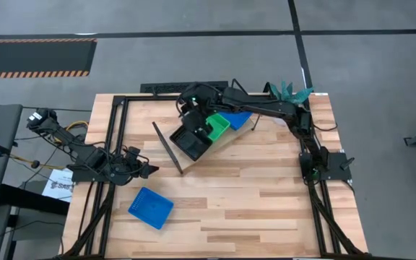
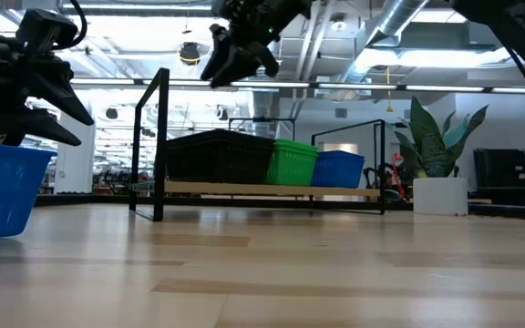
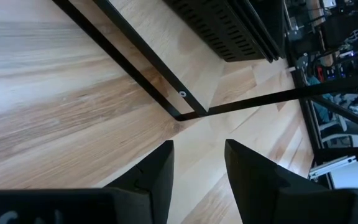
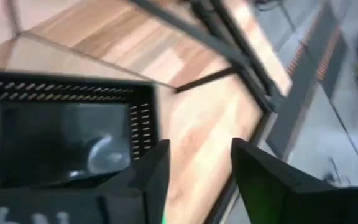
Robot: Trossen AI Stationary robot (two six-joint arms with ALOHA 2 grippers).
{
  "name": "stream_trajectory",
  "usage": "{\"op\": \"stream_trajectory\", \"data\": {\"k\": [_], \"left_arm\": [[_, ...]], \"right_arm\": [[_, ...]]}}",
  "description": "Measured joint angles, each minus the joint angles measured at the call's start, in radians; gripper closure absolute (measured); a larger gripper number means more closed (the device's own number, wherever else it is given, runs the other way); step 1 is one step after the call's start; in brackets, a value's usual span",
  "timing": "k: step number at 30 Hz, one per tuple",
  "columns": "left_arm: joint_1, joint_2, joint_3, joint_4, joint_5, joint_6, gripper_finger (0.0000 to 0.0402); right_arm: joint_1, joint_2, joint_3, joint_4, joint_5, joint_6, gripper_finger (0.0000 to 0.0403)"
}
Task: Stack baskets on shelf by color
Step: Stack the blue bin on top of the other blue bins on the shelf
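Right claw (image 1: 188, 108) hovered in the high view over the far end of the shelf (image 1: 226, 141), above the black basket (image 1: 192, 140), while the left claw (image 1: 150, 170) hung low over the worktop (image 1: 251, 202) near its left side, well apart from the shelf; a green basket (image 1: 217, 127) sat next to the black one, a blue basket (image 1: 238, 119) beyond it, and another blue basket (image 1: 151, 208) lay alone on the worktop near the front, close to the left claw. From the low view, the right claw (image 2: 235, 56) hung in the air above the shelf (image 2: 272, 189) and clear of the black basket (image 2: 217, 155), green basket (image 2: 294, 162) and blue basket (image 2: 338, 169) lined up on the board, with the left claw (image 2: 66, 114) just above the lone blue basket (image 2: 3, 191) at the picture's left and a white plant pot (image 2: 440, 194) off to the right. Through the left wrist view, the left claw (image 3: 197, 168) was parted with nothing between its fingers, facing the shelf's black wire frame (image 3: 166, 93) and the black basket (image 3: 229, 28) beyond. Through the right wrist view, the right claw (image 4: 194, 168) was likewise parted and empty, with the black basket (image 4: 67, 137) directly below and beside it.
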Motion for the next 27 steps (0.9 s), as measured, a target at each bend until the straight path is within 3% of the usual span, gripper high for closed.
{"op": "stream_trajectory", "data": {"k": [5,10,14,17,19,23,27], "left_arm": [[0.000,0.000,0.000,0.000,0.000,-0.002,0.0271],[0.000,0.000,0.000,-0.005,0.000,-0.001,0.0271],[0.000,0.000,0.000,-0.017,0.000,-0.002,0.0271],[0.000,0.000,0.000,-0.014,0.009,-0.012,0.0271],[0.000,0.000,0.000,-0.014,0.076,-0.027,0.0271],[-0.008,0.001,0.000,-0.016,0.308,-0.017,0.0276],[-0.019,0.008,0.000,-0.031,0.342,-0.029,0.0296]], "right_arm": [[0.010,-0.091,0.000,-0.023,0.056,0.189,0.0177],[0.034,-0.158,0.002,-0.201,0.049,0.510,0.0188],[0.071,-0.151,-0.022,-0.403,-0.004,0.660,0.0244],[0.113,-0.140,-0.110,-0.455,-0.039,0.712,0.0302],[0.144,-0.134,-0.182,-0.454,-0.069,0.729,0.0335],[0.217,-0.135,-0.280,-0.466,-0.090,0.774,0.0381],[0.284,-0.136,-0.299,-0.471,-0.090,0.874,0.0397]]}}
